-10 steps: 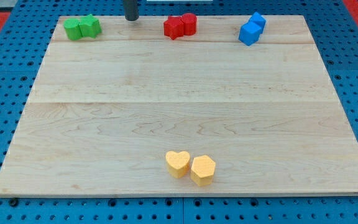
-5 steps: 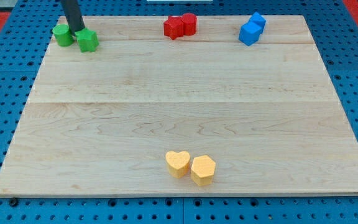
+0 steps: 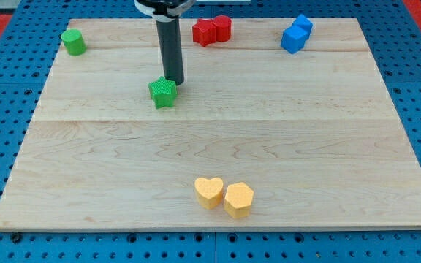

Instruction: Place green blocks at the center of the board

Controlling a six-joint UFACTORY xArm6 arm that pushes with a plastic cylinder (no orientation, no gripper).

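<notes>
A green star-shaped block lies left of the board's middle, in the upper half. My tip touches its upper right side. A green round block stands alone at the board's top left corner, far from the tip. The wooden board fills most of the view.
Two red blocks sit together at the top edge, just right of the rod. Two blue blocks sit at the top right. A yellow heart and a yellow hexagon touch near the bottom edge.
My tip has split the green pair and pushed the green star down and to the right, toward the middle. The green round block stayed near the top left corner.
</notes>
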